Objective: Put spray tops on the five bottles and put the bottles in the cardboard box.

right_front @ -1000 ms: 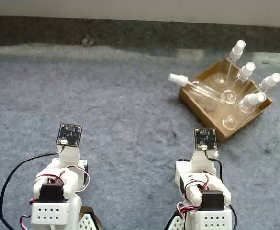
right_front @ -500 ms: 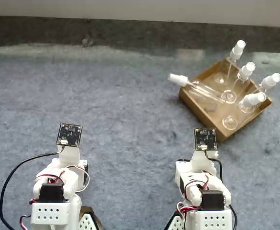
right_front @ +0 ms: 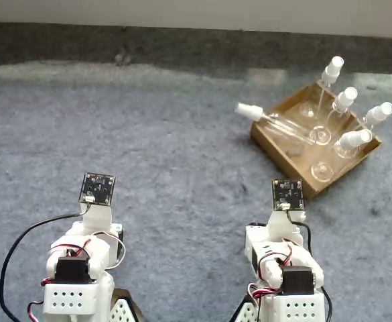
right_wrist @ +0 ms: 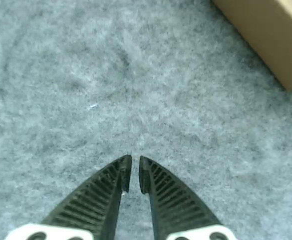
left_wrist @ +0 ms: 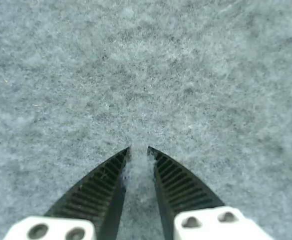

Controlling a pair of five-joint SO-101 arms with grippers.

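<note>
Left wrist view: your left gripper (left_wrist: 138, 148) hangs over the grey mat (left_wrist: 146, 75), jaws drawn in to a narrow slit with mat showing through it.
Left arm: in the high view your left arm (right_front: 82, 261) sits folded at the near edge, well apart from the box.
Right arm: your right arm (right_front: 286, 261) sits folded at the near edge too, with the box beyond it and to its right.
Right wrist view: your right gripper (right_wrist: 135, 157) is over the mat, tips all but touching and empty; a corner of the box shows near it.
Lying bottle: one bottle (right_front: 286, 126) lies on its side, long axis running from the box's middle up and leftward; its spray top (right_front: 249, 111) pokes out past the box's left rim.
Cardboard box (right_front: 266, 144): it rests on the mat at the far right, turned corner-on to you.
Standing bottles: you see four more inside the box, bases down, spray tops up. Their tops are at the back (right_front: 334, 67), the middle (right_front: 346, 98), the right (right_front: 380, 112) and the front (right_front: 355, 139).
</note>
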